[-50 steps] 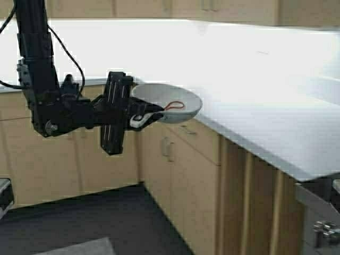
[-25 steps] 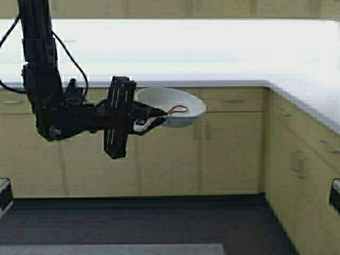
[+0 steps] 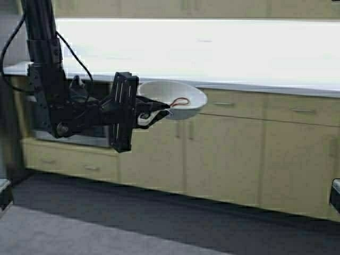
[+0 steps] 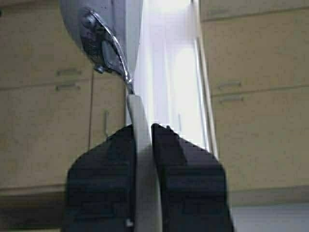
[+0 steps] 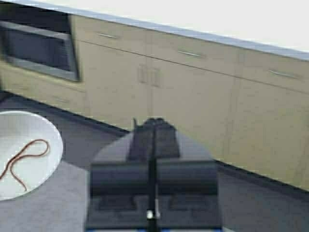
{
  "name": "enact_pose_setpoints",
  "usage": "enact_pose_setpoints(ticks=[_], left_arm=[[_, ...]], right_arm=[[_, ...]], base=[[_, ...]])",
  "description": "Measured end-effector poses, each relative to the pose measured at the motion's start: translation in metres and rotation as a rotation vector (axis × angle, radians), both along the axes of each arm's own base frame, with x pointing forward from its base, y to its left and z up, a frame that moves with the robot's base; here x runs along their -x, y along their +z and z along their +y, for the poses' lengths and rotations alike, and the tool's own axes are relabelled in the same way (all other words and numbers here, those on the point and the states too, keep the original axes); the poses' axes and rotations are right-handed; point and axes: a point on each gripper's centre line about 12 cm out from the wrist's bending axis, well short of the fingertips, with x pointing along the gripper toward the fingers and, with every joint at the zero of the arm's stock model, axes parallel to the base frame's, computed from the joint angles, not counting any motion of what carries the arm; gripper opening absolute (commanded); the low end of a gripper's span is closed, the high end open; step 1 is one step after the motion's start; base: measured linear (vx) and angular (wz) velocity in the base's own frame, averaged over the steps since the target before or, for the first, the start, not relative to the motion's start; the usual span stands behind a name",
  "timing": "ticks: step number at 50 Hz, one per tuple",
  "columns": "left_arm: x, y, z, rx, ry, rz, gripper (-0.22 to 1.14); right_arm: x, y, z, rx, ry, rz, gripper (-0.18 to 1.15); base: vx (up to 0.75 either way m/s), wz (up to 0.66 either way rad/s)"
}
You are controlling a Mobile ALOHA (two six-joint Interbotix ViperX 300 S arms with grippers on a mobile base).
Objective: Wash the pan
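High view: left tool [image 3: 154,112] is clamped on the short white handle of the pan [image 3: 175,99], holding it in the air in front of the cabinets [image 3: 228,154], about level with the edge of the table [image 3: 212,53]. The pan sits roughly level, open side up, with the red loop mark [image 3: 179,101] visible inside. A dark built-in appliance [image 3: 79,139] is set in the cabinets behind the left arm. The right tool does not appear in this view.

Left wrist view: both black fingers [image 4: 104,179] press against the pan handle [image 4: 143,159] from either side; the metal bracket [image 4: 104,46] joins the handle to the pan's underside [image 4: 82,19].

Right wrist view: right tool [image 5: 153,129] has its fingers closed together with nothing between them, held high over the floor [image 5: 260,208]. The pan [image 5: 24,153] shows beside it, the red mark [image 5: 24,157] inside. Cabinets and the appliance [image 5: 41,50] lie beyond.
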Motion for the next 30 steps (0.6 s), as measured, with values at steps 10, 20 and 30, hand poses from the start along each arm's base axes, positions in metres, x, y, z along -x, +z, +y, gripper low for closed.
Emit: enact_pose_setpoints(ticks=[10, 20, 30], left_arm=[[-0.001, 0.0004, -0.0003, 0.01, 0.001, 0.008, 0.02], [0.0043, -0.0007, -0.0018, 0.008, -0.011, 0.021, 0.02], [0.0055, -0.0027, 0.0044, 0.003, 0.008, 0.036, 0.02]], right_arm=[[-0.0003, -0.0009, 0.0001, -0.001, 0.001, -0.003, 0.06], [-0.0018, -0.0033, -0.0001, 0.004, -0.001, 0.007, 0.06], [-0.0007, -0.0016, 0.0001, 0.003, 0.001, 0.0, 0.06]], base=[[0.14, 0.67], [0.15, 0.7], [0.16, 0.79]])
